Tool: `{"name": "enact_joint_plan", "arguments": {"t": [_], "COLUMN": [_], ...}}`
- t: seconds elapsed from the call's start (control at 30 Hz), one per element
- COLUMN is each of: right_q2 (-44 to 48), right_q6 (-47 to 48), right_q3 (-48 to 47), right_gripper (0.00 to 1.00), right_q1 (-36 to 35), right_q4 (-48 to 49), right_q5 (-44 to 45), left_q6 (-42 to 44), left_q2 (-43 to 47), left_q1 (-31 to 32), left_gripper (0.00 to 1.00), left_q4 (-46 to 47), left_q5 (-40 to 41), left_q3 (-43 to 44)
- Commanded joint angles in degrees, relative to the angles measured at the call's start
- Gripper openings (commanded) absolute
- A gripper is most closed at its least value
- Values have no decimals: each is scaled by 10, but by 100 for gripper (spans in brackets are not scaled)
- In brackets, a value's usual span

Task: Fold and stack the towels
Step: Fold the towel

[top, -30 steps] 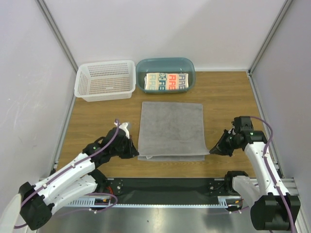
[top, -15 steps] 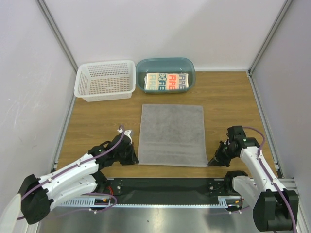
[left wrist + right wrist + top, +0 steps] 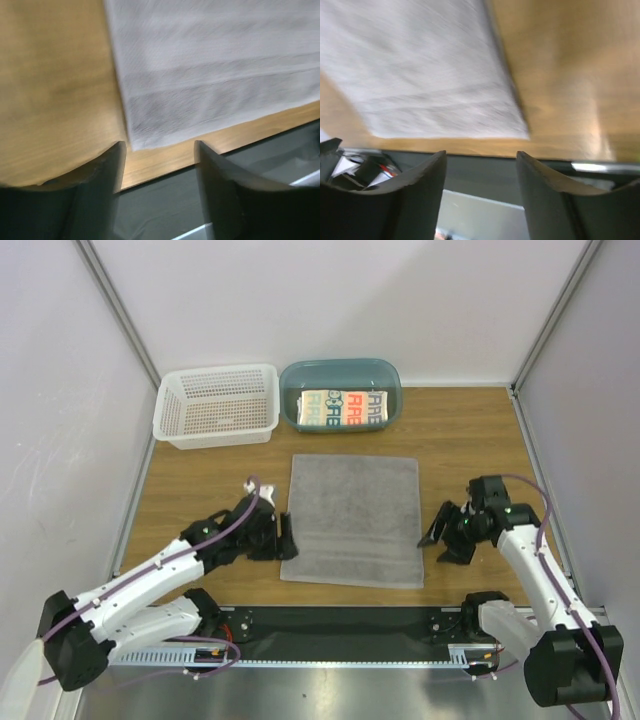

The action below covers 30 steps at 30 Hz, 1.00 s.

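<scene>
You have two towels in view. The printed towel [image 3: 343, 408] carries rows of red, blue and black letters too small to read, and it lies folded in the one tub [image 3: 340, 367], far centre. The grey towel [image 3: 352, 520] lies flat mid-desk [image 3: 470, 440]. Your left claw [image 3: 288, 538] is spread and empty at its near-left corner. Your right claw [image 3: 434, 543] is also spread and empty, just off its near-right edge. One basket [image 3: 216, 371] sits far left.

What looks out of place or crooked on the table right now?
Nothing stands out. The grey towel lies flat and fairly square; the printed towel sits folded in the teal tub; the left gripper and right gripper flank the grey towel, jaws open, holding nothing.
</scene>
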<state>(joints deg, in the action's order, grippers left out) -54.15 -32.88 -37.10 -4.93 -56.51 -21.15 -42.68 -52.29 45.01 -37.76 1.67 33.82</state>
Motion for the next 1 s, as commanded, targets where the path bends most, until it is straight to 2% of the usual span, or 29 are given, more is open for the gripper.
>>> {"name": "enact_joint_plan", "arguments": {"t": [0.0, 0.07, 0.1, 0.27, 0.43, 0.53, 0.6, 0.7, 0.8, 0.97], "right_q2": [-23, -44, -55, -175, -271, -327, -340, -342, -370, -445], "right_q6": [-10, -10, -6, 9, 16, 27, 37, 44, 27, 3], "right_q3": [-84, -121, -132, -210, -263, -308, -301, -255, -250, -328], "right_gripper": [65, 74, 75, 78, 79, 79, 79, 79, 79, 77], "right_q1": [-3, -3, -3, -3, 8, 13, 12, 22, 37, 39], "right_q4": [35, 61, 96, 227, 322, 299, 291, 338, 381, 388], "right_q5": [13, 20, 23, 64, 91, 74, 73, 54, 37, 59], "left_q6": [53, 72, 94, 124, 136, 124, 122, 110, 104, 102], "left_q2": [-20, -33, -43, -126, -223, -295, -313, -319, -341, -435], "left_q1": [2, -8, -17, -130, -182, -210, -211, -215, -231, -266], "left_gripper": [78, 88, 94, 99, 98, 94, 93, 93, 92, 82], "left_q4": [-24, -18, -10, 128, 226, 203, 209, 247, 297, 299], "left_q5": [47, 71, 75, 18, -12, -57, -63, -58, -69, -97], "left_q3": [111, 161, 172, 205, 232, 284, 278, 255, 259, 332]}}
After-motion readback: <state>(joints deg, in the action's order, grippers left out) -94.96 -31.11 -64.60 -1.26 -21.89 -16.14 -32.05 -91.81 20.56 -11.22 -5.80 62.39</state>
